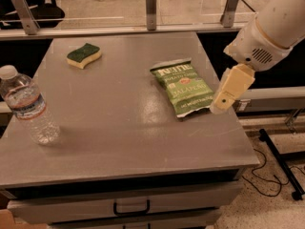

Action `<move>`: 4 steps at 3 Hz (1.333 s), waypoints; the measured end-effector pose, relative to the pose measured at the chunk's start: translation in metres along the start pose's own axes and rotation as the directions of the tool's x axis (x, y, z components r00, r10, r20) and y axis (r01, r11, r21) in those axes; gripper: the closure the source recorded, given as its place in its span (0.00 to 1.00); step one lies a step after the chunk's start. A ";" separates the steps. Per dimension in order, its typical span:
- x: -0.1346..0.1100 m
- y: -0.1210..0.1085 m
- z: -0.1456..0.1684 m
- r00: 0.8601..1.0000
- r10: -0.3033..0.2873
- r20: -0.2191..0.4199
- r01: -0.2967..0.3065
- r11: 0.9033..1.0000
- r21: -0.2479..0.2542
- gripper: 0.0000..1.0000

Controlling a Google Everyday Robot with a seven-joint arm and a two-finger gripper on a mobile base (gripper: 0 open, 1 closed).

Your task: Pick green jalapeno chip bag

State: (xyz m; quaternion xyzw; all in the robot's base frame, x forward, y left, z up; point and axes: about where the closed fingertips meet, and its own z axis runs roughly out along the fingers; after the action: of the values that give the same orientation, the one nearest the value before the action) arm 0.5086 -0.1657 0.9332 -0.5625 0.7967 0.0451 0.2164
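Observation:
The green jalapeno chip bag lies flat on the grey table, right of the middle, with its white lettering facing up. My gripper hangs from the white arm at the right. It sits just off the bag's right edge, well above the table's right side, and holds nothing that I can see.
A clear plastic water bottle stands at the table's left edge. A yellow sponge with a dark green top lies at the back left. A drawer handle shows below the front edge. A rail with posts runs behind the table.

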 end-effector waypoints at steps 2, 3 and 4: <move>-0.024 -0.023 0.067 0.987 0.114 0.113 -0.111 0.993 -0.034 0.00; -0.021 -0.031 0.096 0.977 0.159 0.139 -0.153 0.987 -0.051 0.00; -0.017 -0.034 0.119 0.969 0.193 0.154 -0.182 0.980 -0.082 0.18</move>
State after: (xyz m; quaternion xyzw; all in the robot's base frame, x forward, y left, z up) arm 0.5791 -0.1255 0.8381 -0.4860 0.8242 0.1374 0.2561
